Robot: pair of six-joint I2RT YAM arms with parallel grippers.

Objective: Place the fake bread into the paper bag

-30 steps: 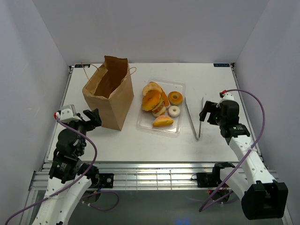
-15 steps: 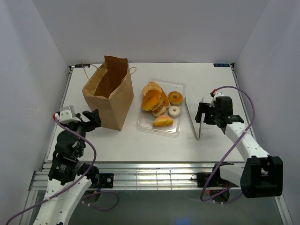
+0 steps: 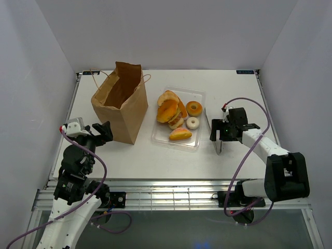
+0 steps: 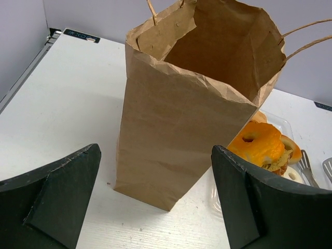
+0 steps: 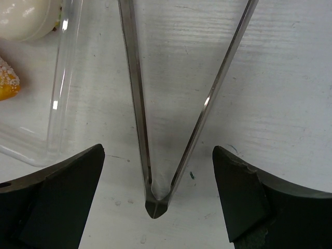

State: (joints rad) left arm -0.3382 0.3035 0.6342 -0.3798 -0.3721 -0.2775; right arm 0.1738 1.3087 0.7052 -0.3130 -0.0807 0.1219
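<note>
- Overhead view: a white worktop [image 3: 129, 161]. A tall brown paper bag [image 3: 120, 104] stands upright at the left with its mouth open, and string handles loop off its rim.
- Just right of the bag, not touching it, a clear tray [image 3: 197, 137] holds the fake bread [image 3: 168, 110]. Golden-orange buns are heaped at the tray's left, a ring doughnut and a pale cream ring sit at its right, and a sugared orange piece lies at the near edge. No bread can be seen in the bag.
- Thin metal tongs [image 3: 219, 149] lie right of the tray, their joined end towards the robot.
- The left tool [image 3: 106, 131] hovers near the bag's near lower corner, spread wide and holding nothing. The right tool [image 3: 220, 134] sits low over the tongs, also spread wide and gripping nothing.
- Left wrist view: the bag fills the frame between the two dark fingers [image 4: 57, 197]. Its creased paper wall faces the camera and its bottom edge is visible. Orange bread shows past its right edge, with what look like tong tips at the far right.
- Right wrist view: the V-shaped joint of the tongs lies between the open fingers, and neither finger touches the metal. The tray's corner, a cream piece and a sugared orange piece show at upper left.
- Judged handling: the bread looks light and firm, with smooth rounded skins that could slip. A hold across a bun's middle, or across a ring's band, seems safest.
- The bag looks thin and easily tipped, so it may need steadying near its rim.
</note>
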